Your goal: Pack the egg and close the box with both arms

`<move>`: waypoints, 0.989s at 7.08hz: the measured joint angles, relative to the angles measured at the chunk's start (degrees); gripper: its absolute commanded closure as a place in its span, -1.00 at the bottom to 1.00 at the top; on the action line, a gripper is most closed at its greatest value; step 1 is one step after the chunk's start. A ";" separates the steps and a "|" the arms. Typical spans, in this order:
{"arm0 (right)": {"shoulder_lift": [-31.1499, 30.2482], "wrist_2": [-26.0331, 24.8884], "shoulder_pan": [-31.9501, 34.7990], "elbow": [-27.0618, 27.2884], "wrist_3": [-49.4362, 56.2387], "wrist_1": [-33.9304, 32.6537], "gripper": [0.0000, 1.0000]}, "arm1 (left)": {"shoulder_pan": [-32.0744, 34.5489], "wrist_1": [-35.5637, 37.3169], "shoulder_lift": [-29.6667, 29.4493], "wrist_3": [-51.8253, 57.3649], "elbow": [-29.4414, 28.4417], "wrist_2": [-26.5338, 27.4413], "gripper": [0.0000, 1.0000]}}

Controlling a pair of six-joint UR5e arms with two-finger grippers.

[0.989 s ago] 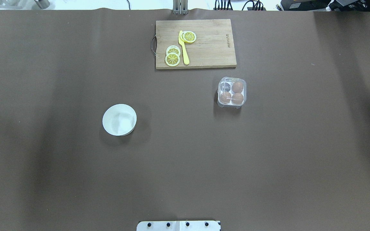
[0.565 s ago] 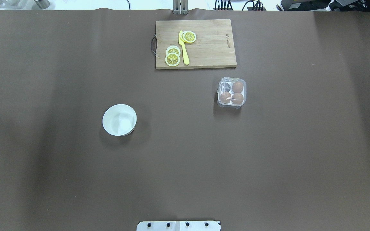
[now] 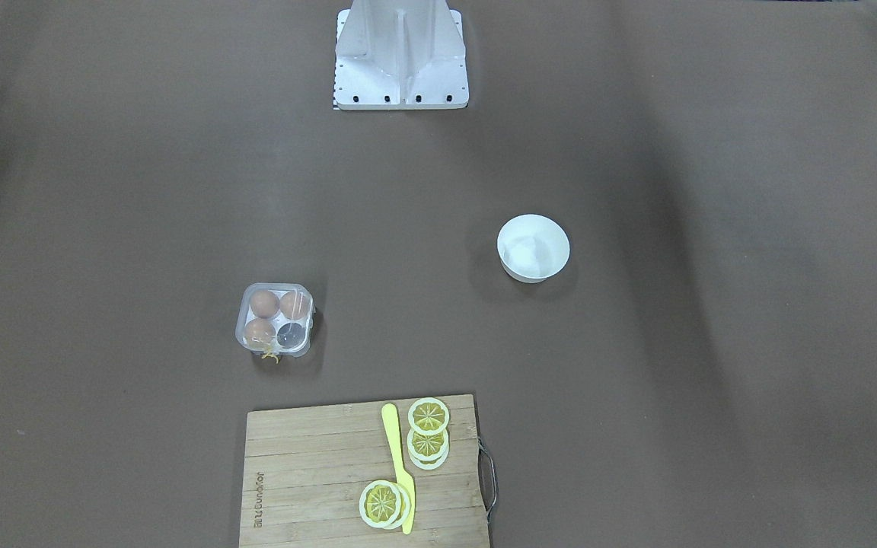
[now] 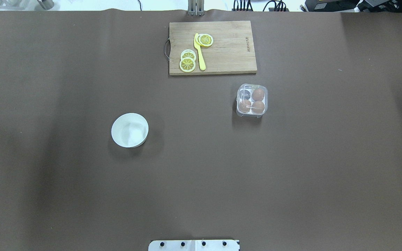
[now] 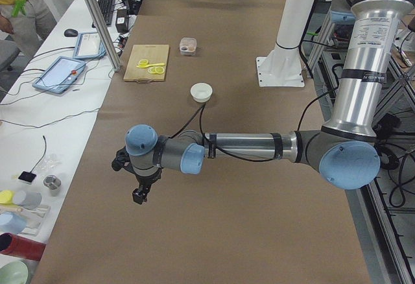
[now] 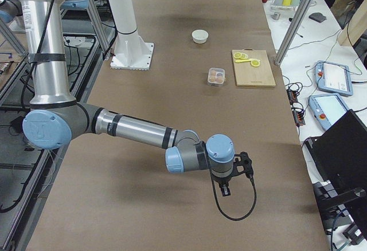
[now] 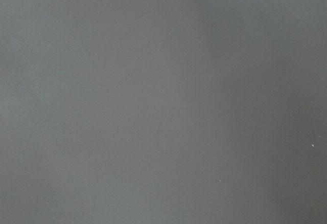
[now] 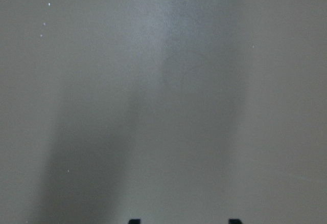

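The box (image 4: 252,100) (image 3: 275,320) stands right of the table's middle with its clear lid down over the tray. Three brown eggs lie inside and one cup is bare. The egg (image 3: 295,304) (image 4: 244,105) looks the palest of them. Both arms reach out low over bare table, far from the box. My left gripper (image 5: 139,196) shows only in the exterior left view, so I cannot tell its state. My right gripper (image 6: 225,192) (image 8: 184,221) is open: two fingertips (image 8: 134,221) stand wide apart over bare table.
A wooden cutting board (image 4: 222,59) with lemon slices (image 4: 187,64) and a yellow knife (image 4: 199,52) lies at the far edge. A white bowl (image 4: 129,130) sits left of centre. The white mounting stand (image 3: 400,53) is at the near edge. A person (image 5: 16,5) stands by a side table.
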State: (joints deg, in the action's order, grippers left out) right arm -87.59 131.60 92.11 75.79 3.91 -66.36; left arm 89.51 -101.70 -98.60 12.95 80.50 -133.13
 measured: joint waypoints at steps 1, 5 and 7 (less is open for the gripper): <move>-1.72 0.01 0.21 1.29 -0.15 -0.04 -0.98 | 0.21 0.09 0.25 -0.02 0.10 -0.01 -0.95; -3.79 0.62 1.35 10.74 -0.46 -12.46 -0.98 | 1.75 2.62 1.19 -0.13 1.31 -0.51 -0.95; -3.33 0.77 1.38 17.18 -0.40 -21.90 -0.98 | 2.41 5.39 1.93 -1.34 3.82 -1.77 -0.95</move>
State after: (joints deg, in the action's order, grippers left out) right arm -90.92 132.37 93.49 92.98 3.50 -88.27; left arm 91.92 -96.31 -96.66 11.61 84.32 -134.90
